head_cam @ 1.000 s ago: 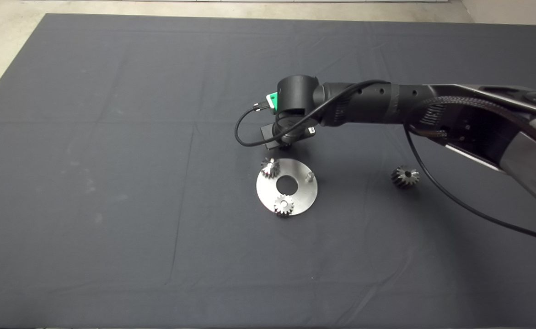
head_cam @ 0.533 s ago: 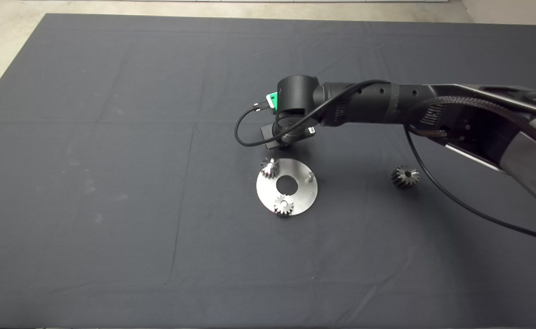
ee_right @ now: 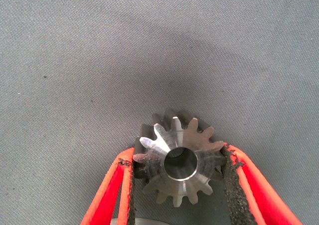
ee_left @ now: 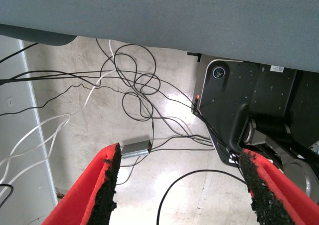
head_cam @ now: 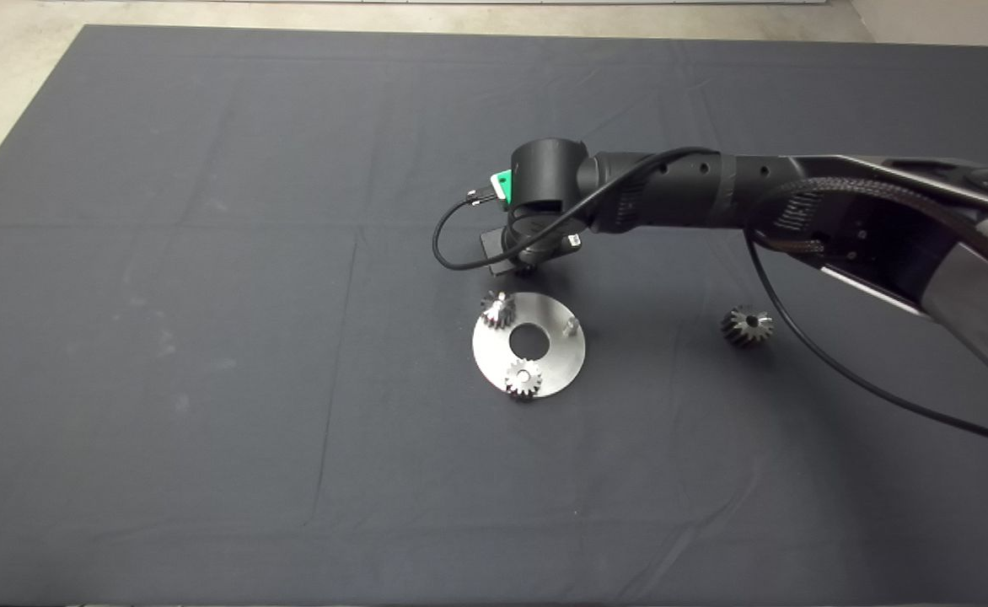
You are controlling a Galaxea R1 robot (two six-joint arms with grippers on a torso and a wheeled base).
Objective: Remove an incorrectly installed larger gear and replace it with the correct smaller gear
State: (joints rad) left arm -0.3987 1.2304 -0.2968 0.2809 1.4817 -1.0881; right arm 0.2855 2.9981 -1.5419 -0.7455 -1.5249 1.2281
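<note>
Small gear pinched in the right gripper, big one off to the side

From the right wrist cam we get the smaller gear (ee_right: pixel 178 161) squeezed between the right gripper's (ee_right: pixel 178 177) black pads (ee_right: pixel 230 185), over bare mat (ee_right: pixel 149 50); from the head view the wrist blocks it, so we can't see that gear there at all. What the head view gives us instead: the round steel plate (head_cam: pixel 561 367) just below that wrist, two small gears (head_cam: pixel 498 309) (head_cam: pixel 523 378) sitting on it plus a bare peg (head_cam: pixel 570 324), and the larger gear (head_cam: pixel 746 326) lying on the mat well to the plate's right. The left gripper (ee_left: pixel 179 185) is parked out of the head view, fingers spread, looking at floor cables (ee_left: pixel 134 85).
</note>
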